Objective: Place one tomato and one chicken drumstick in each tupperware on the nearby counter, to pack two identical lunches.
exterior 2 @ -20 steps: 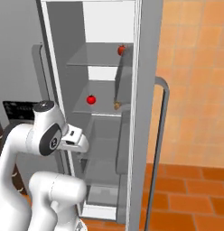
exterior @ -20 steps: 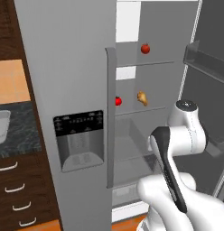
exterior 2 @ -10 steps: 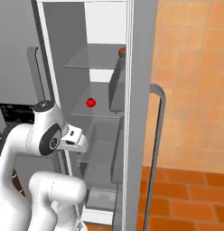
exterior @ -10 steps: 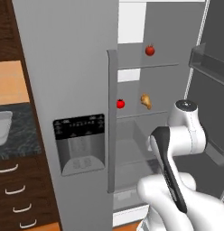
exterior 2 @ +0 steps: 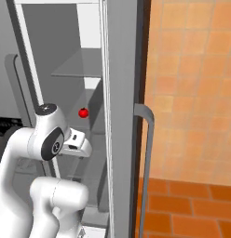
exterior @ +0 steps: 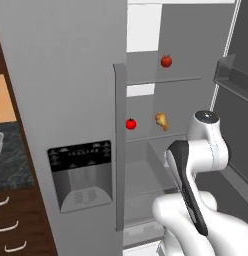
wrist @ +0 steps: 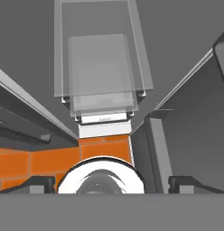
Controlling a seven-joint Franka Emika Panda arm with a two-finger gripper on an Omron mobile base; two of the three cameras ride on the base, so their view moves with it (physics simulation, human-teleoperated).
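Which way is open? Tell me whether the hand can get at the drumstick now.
Probably yes: the fridge door stands open and nothing blocks the drumstick on its shelf, beside a tomato. The arm is folded low, so it must extend.

My arm (exterior: 196,170) is glossy white, built of fat rounded links. A dark grey band runs along one link and a dark disc caps my wrist joint (exterior 2: 51,145). My hand (exterior 2: 76,144) is a small white block with dark markings
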